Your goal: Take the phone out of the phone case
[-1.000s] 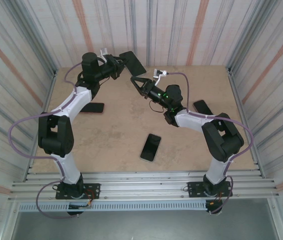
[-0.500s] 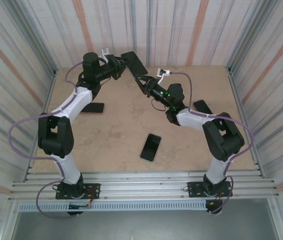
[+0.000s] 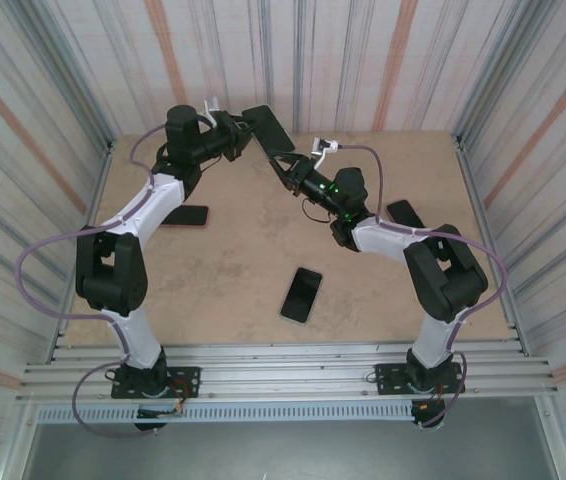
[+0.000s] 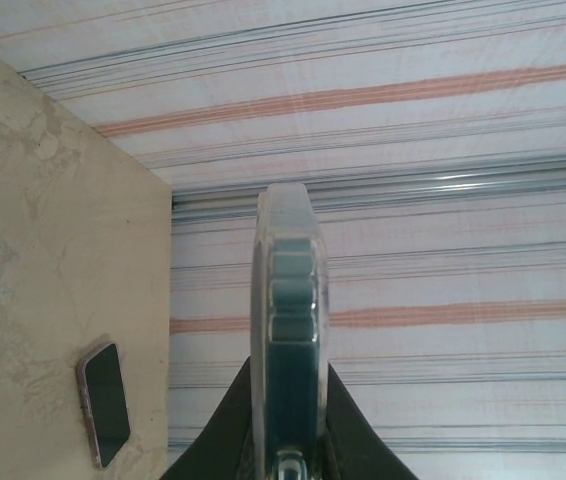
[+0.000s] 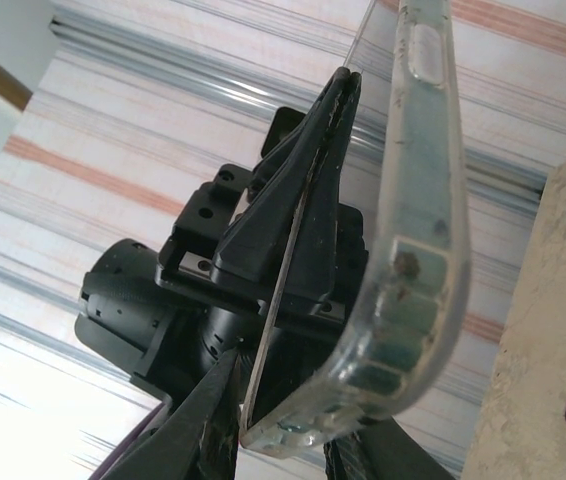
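Observation:
A dark phone in a clear phone case (image 3: 265,124) is held up in the air above the table's far edge. My left gripper (image 3: 240,131) is shut on it from the left. In the left wrist view the cased phone (image 4: 290,320) stands edge-on between the two black fingers (image 4: 225,425) of that gripper (image 4: 289,445). My right gripper (image 3: 283,165) reaches up from the right to the phone's lower end. In the right wrist view its fingers (image 5: 213,420) close on the clear case's bottom corner (image 5: 403,330), with the left gripper's body behind.
Three other phones lie on the tan table (image 3: 233,250): one near the front middle (image 3: 301,294), one at the left (image 3: 185,215) and one at the right (image 3: 406,214). Striped walls stand close on three sides.
The right gripper has shifted slightly at the case's lower corner. The left gripper has kept its hold, and the phone has tilted slightly.

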